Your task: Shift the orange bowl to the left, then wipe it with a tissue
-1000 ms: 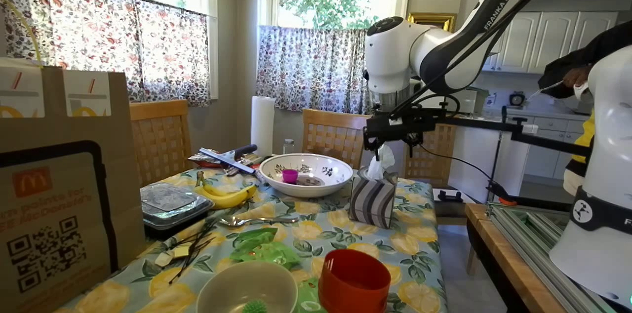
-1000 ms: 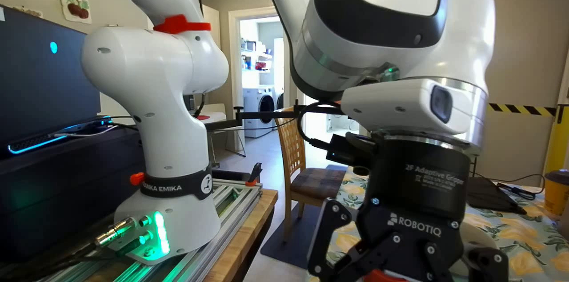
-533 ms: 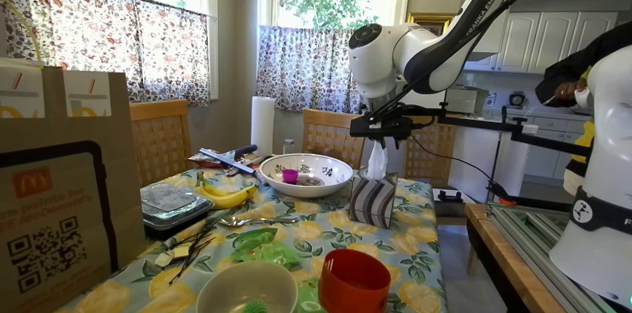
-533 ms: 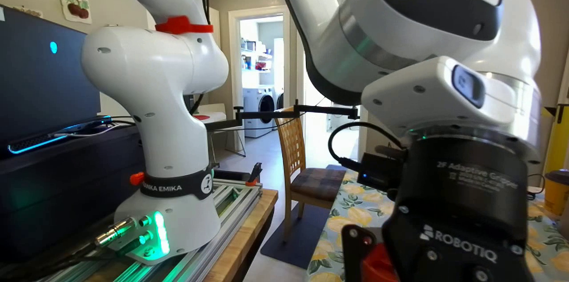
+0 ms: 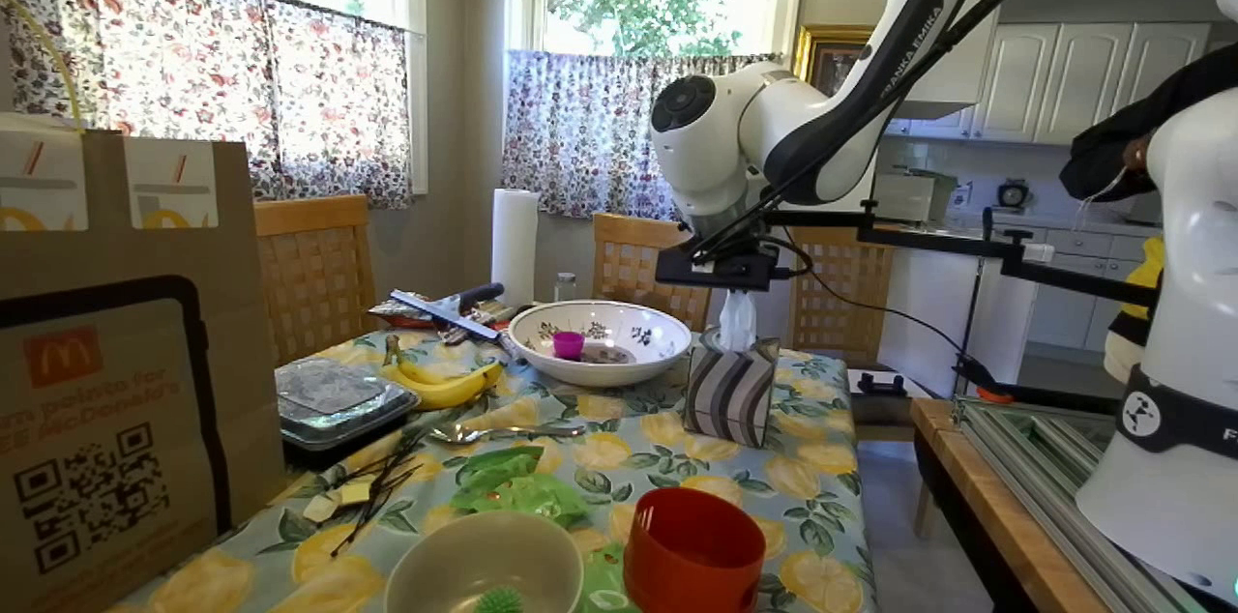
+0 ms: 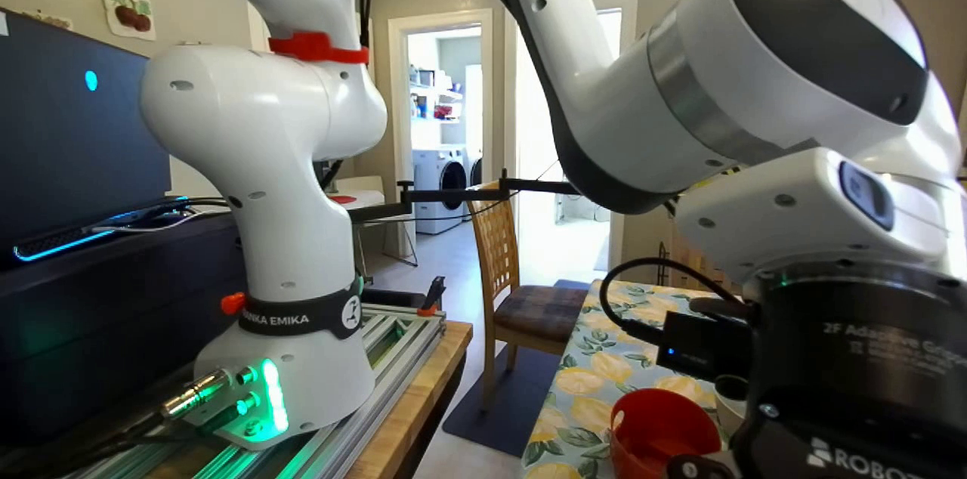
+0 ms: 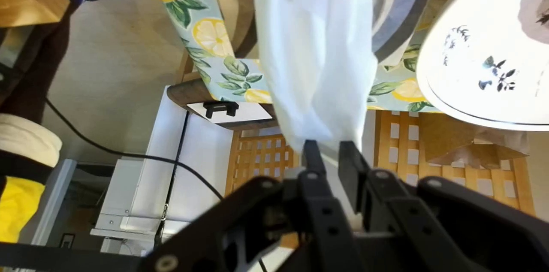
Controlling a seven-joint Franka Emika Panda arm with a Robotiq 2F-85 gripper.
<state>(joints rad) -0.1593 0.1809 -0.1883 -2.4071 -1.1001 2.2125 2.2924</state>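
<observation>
Wrist view: the gripper has 2 fingers, close together, a narrow gap between the tips, the upper end of the tissue right at them; whether they pinch it, cannot tell. Tissue count: 1, white, in long folds, rising upright from the top of 1 striped box. In an exterior view the gripper hangs straight above that box, the tissue bridging the two. The box stands near the right edge of the table there, just beside the white bowl; the wrist view shows a strip of table between them. Bowls: 3. The orange bowl, 1, stands mouth up at the end of the table nearest that camera, well apart from the box; it shows in both exterior views, base cut off by the frame. The pale bowl, 1, is to its left in an exterior view, not touching it, 1 green ball inside. The white bowl, 1, patterned, holds 1 pink cup. There are 2 green packets, one of them between the orange and pale bowls. Also: 1 paper roll, 1 container, 1 spoon, bananas (at least 2). Beyond the table, 3 chairs; at the left, 1 paper bag
</observation>
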